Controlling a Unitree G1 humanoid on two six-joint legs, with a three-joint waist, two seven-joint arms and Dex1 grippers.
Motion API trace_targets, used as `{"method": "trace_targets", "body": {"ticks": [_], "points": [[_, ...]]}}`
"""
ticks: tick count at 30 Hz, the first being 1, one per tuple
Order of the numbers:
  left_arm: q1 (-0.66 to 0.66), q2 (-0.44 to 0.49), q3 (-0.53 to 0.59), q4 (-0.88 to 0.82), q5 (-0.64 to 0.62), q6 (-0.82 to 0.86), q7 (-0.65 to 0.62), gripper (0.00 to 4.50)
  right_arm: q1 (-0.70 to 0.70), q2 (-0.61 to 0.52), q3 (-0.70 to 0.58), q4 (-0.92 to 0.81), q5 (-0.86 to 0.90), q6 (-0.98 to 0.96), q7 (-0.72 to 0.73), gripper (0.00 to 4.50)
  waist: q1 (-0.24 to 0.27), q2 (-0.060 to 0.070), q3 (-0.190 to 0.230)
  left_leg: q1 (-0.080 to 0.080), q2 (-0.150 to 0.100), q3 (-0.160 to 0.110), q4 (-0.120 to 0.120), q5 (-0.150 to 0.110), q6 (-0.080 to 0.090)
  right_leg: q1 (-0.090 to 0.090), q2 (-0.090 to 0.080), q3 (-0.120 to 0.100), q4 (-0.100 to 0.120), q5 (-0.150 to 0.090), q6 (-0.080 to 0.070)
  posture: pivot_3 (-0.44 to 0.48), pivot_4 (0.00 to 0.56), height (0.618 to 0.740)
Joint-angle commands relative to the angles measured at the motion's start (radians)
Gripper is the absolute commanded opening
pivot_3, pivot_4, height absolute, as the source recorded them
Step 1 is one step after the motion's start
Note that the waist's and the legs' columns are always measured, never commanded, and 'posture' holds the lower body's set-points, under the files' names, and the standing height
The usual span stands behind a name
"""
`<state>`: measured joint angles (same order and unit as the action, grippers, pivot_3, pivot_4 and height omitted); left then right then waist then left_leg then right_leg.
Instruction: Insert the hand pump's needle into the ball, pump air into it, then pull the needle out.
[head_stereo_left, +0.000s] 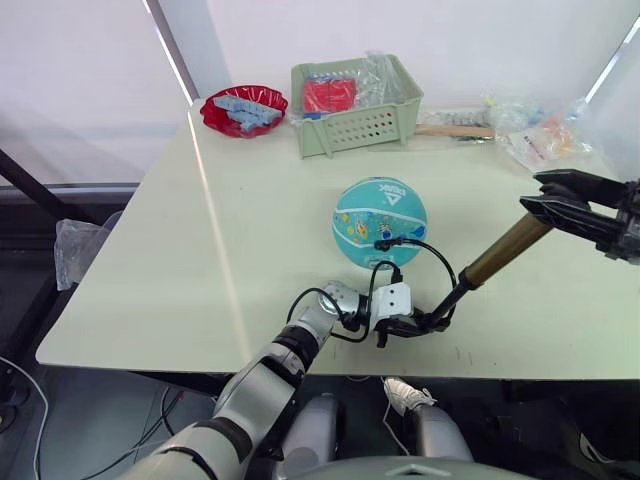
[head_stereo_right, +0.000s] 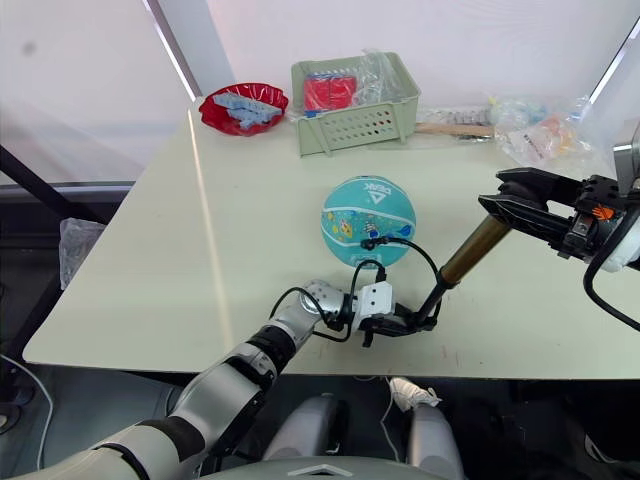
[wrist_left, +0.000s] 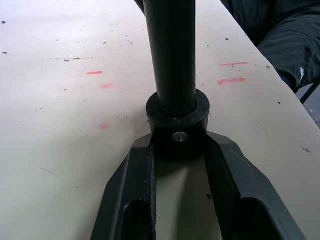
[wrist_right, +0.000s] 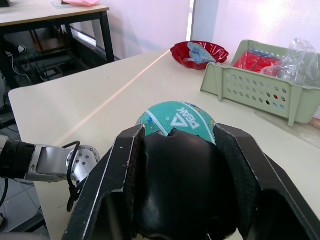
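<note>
resting near the middle of the table (head_stereo_left: 180, 250), the ball (head_stereo_left: 379, 221) had the needle (head_stereo_left: 383, 243) at its near side. the left gripper (head_stereo_left: 412, 324) pinched the hand pump (head_stereo_left: 500, 252) by its lower black end, while the right gripper (head_stereo_left: 548, 198) clasped the handle end, the pump slanting between them.

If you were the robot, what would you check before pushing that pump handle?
1. Left gripper jaws clamped on the hand pump's black base end: ok.
2. Right gripper jaws closed around the pump's black handle: ok.
3. Hose runs from the pump base up to the ball, its fitting against the ball's near side: ok.
4. Needle fully inside the ball: cannot tell, too small to see.
5. Ball resting on the table, not held by either gripper: ok.
</note>
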<state>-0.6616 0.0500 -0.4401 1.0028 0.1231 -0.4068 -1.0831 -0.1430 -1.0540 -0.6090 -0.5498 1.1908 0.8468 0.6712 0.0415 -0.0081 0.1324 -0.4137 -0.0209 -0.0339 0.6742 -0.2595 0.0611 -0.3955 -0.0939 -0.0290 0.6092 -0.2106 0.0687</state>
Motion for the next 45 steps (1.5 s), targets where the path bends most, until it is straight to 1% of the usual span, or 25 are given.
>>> {"method": "trace_targets", "body": {"ticks": [1, 6, 13, 19, 24, 29, 32, 39, 45], "points": [[0.039, 0.020, -0.037, 0.090, 0.074, 0.038, 0.014, 1.01, 0.031, 0.001, -0.015, -0.021, -0.041, -0.017, 0.018, 1.83, 0.000, 0.000, 0.000, 0.000, 0.000, 0.000, 0.000, 0.000, 0.000, 0.000, 0.000, 0.000, 0.000, 0.000, 0.000, 0.000, 0.150, 0.737], [0.039, 0.018, -0.036, 0.092, 0.075, 0.037, 0.017, 1.01, 0.080, 0.021, 0.070, -0.042, -0.106, -0.046, 0.043, 1.83, -0.001, -0.002, -0.002, 0.001, 0.000, 0.000, 0.000, 0.000, 0.000, 0.001, 0.000, 0.000, 0.000, 0.000, 0.000, 0.000, 0.150, 0.737], [0.037, 0.019, -0.031, 0.094, 0.076, 0.039, 0.022, 1.01, 0.142, 0.070, 0.202, -0.035, -0.248, -0.130, 0.070, 1.83, -0.001, -0.009, -0.008, 0.003, 0.000, 0.000, 0.000, 0.000, 0.000, 0.002, 0.000, 0.000, 0.000, 0.000, 0.000, 0.000, 0.150, 0.737], [0.039, 0.022, -0.028, 0.093, 0.074, 0.040, 0.026, 1.01, 0.182, 0.169, 0.348, -0.015, -0.403, -0.233, 0.062, 1.83, -0.001, -0.012, -0.010, 0.003, 0.001, 0.000, 0.000, 0.000, 0.000, 0.002, 0.000, 0.000, 0.000, 0.000, 0.000, 0.000, 0.150, 0.737], [0.041, 0.024, -0.027, 0.090, 0.074, 0.040, 0.027, 1.01, 0.215, 0.235, 0.431, 0.021, -0.524, -0.316, 0.061, 1.83, -0.001, -0.012, -0.011, 0.003, 0.000, 0.000, 0.000, 0.000, 0.000, 0.002, 0.001, 0.000, 0.000, 0.000, 0.000, 0.000, 0.150, 0.737], [0.042, 0.026, -0.025, 0.087, 0.072, 0.041, 0.023, 1.01, 0.224, 0.285, 0.499, 0.045, -0.601, -0.369, 0.060, 1.83, -0.001, -0.012, -0.011, 0.004, 0.000, 0.000, 0.000, 0.000, 0.000, 0.002, 0.001, 0.000, 0.001, 0.000, 0.000, 0.000, 0.150, 0.737], [0.041, 0.027, -0.025, 0.088, 0.072, 0.042, 0.021, 1.01, 0.214, 0.297, 0.496, 0.050, -0.608, -0.373, 0.066, 1.83, -0.002, -0.012, -0.012, 0.004, 0.000, 0.000, 0.000, 0.000, 0.000, 0.002, 0.001, 0.000, 0.001, 0.000, 0.000, 0.000, 0.150, 0.737], [0.039, 0.027, -0.026, 0.089, 0.074, 0.042, 0.022, 1.01, 0.171, 0.282, 0.391, -0.002, -0.500, -0.317, 0.071, 1.83, -0.001, -0.011, -0.011, 0.004, 0.000, 0.000, 0.000, 0.000, 0.000, 0.002, 0.002, 0.000, 0.001, 0.000, 0.000, 0.000, 0.150, 0.737], [0.047, 0.029, -0.027, 0.083, 0.073, 0.043, 0.019, 1.01, 0.096, 0.213, 0.234, -0.026, -0.340, -0.218, 0.076, 1.83, 0.000, -0.007, -0.007, 0.002, 0.000, 0.000, 0.001, 0.000, 0.000, 0.001, 0.001, 0.000, 0.000, 0.000, 0.000, 0.000, 0.150, 0.737]]}}
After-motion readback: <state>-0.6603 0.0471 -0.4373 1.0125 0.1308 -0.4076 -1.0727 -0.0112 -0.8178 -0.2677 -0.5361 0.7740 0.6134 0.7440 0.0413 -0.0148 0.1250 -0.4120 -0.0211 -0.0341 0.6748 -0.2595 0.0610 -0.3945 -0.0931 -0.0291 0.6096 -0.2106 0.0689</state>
